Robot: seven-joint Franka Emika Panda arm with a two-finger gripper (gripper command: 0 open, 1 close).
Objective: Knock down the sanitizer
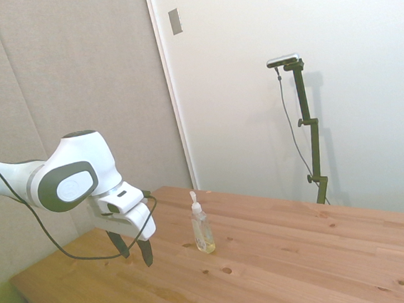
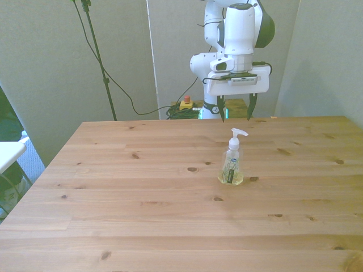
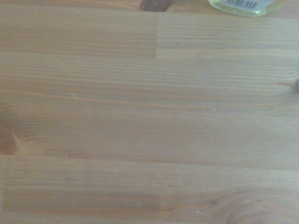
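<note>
The sanitizer (image 1: 202,230) is a small clear bottle with a white pump top and a little yellowish liquid at its bottom. It stands upright on the wooden table (image 1: 292,264). In the front view the sanitizer (image 2: 231,165) is a little right of the table's middle. My gripper (image 1: 135,252) hangs just above the table, to the left of the bottle in the side view and apart from it. The gripper (image 2: 235,110) is open, with nothing between its dark fingers. In the wrist view, only the base of the sanitizer (image 3: 246,5) shows at the frame's edge.
A small red-topped button box (image 2: 185,103) and cables lie on a wooden surface behind the table's far edge. A white surface (image 2: 8,152) sticks in at the front view's left.
</note>
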